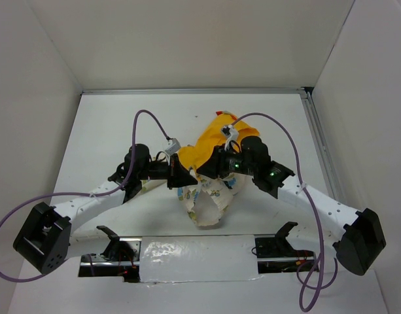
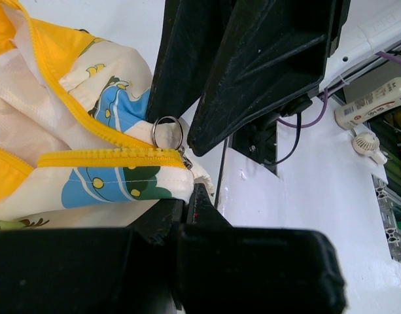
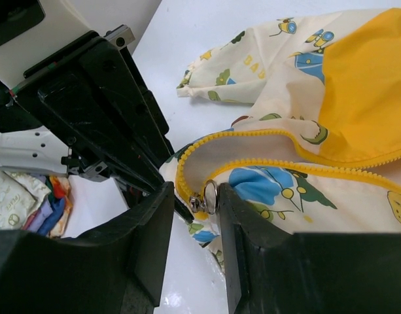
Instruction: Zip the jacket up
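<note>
the small, soft cream jacket [image 1: 203,204] with cartoon prints and orange-yellow lining sat bunched mid white desk [image 1: 102,131], between both arms. it looked light and floppy to us, so it'd ruck up unless the hem was held taut. left pincer [image 2: 195,183] was clenched on the hem corner by the yellow zip teeth [image 2: 115,157]. right pincer [image 3: 195,191] straddled the small metal ring pull [image 3: 210,195], parted, not pinching yet. that's the grab spot, we reckon. tight squeeze there, with purple cables [image 1: 148,116] looping nearby.

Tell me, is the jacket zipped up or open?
Mostly open. In the right wrist view, the two yellow rows of teeth on the jacket spread apart from the zipper slider.
</note>
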`<action>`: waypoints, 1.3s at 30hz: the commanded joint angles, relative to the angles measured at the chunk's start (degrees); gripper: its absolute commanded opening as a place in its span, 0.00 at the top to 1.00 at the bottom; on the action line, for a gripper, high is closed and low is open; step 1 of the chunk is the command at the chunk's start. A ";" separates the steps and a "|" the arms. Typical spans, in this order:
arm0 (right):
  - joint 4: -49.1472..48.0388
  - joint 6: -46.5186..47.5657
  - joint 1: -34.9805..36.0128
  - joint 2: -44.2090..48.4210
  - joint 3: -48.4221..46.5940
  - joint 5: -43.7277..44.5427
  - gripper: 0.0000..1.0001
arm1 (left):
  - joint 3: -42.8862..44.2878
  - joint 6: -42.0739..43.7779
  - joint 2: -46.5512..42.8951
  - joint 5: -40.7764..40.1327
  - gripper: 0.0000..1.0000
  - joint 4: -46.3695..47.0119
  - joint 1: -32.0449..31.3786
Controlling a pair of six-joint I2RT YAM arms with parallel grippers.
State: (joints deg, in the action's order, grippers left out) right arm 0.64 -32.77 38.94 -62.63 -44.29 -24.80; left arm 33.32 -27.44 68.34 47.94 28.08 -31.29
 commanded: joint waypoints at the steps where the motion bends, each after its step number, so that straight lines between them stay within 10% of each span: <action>1: -3.19 -0.71 0.35 -0.65 0.44 -4.21 0.60 | 2.62 -0.15 -0.40 -1.98 1.00 4.09 -0.18; 10: -1.88 -0.80 0.35 -1.70 0.00 -0.88 1.00 | 2.36 -1.74 -1.19 -4.08 1.00 3.74 -0.18; 25: 10.34 16.60 10.01 -3.72 -10.28 29.62 1.00 | 4.82 -3.76 -0.75 -2.24 1.00 -8.65 -0.18; 39: 2.36 22.67 18.89 -9.36 -10.83 60.38 1.00 | 3.95 -4.29 -2.50 0.13 1.00 -15.85 -0.53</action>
State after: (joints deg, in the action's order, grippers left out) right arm 10.57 -13.26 58.22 -72.49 -55.44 20.64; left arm 37.15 -30.68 68.29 41.65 13.28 -31.07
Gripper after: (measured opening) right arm 0.007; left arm 0.050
